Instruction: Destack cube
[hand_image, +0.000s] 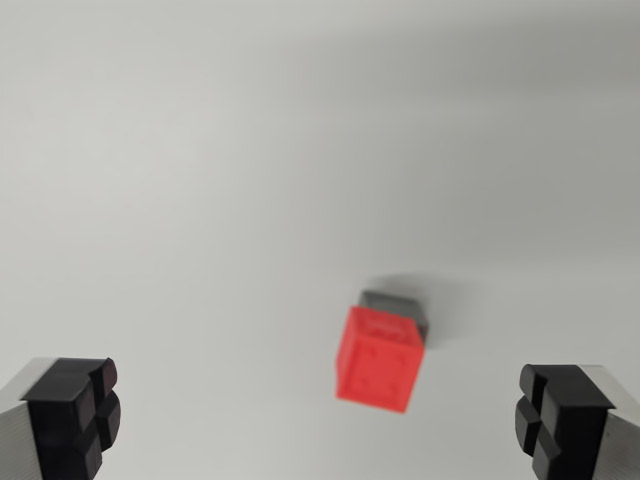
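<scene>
Below, wide-spread fingers (318, 415) flank an unlabelled red cube (378, 358) stacked atop a grey cube (398, 304).

- Red cube (378, 360), its faces marked with faint darker dots.
- Grey cube (398, 304) at its 12 o'clock edge, plain.
- Fingertips (78, 412) black; silver-grey metal behind them.
- Table (250, 160) plain pale grey-white.

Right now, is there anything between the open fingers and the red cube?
Nothing. In the wrist view, only bare white table shows between each fingertip and the red cube, which sits on a grey cube.
</scene>
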